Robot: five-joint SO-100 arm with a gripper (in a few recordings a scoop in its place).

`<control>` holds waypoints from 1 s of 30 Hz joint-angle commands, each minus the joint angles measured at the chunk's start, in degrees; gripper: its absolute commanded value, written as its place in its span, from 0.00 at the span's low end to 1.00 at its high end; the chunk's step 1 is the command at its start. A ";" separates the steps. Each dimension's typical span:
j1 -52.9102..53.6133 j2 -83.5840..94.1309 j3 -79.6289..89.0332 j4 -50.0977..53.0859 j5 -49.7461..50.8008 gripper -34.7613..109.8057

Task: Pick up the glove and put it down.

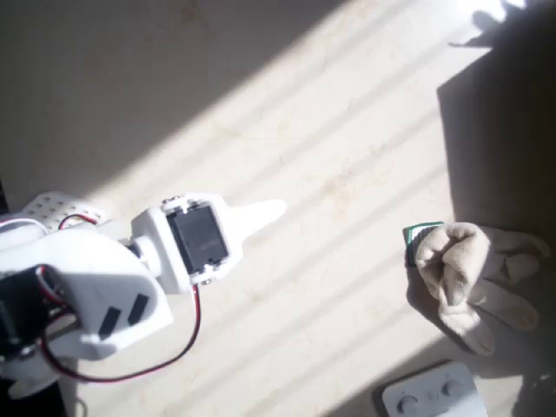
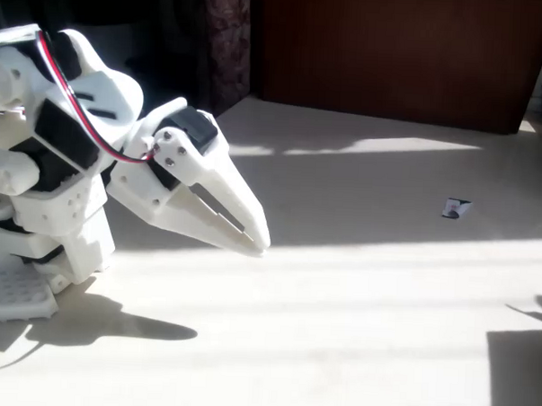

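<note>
Cream fabric glove lies well apart from seemingly closed gripper.

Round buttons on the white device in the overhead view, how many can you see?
2, side by side on the white plastic device at the bottom edge, below the cream fabric glove; more may lie outside the picture.

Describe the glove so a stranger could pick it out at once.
In the overhead view, look to the right edge of the sunlit table, far from the white gripper. The glove lies crumpled there, soft cream fabric with stubby fingers, unlike the green-edged card it touches or the hard white button device below.
</note>
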 commanded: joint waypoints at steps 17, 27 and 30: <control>0.26 8.44 7.82 9.23 0.53 0.24; 0.26 9.05 7.65 14.77 0.53 0.24; 0.18 9.05 7.65 14.85 0.53 0.24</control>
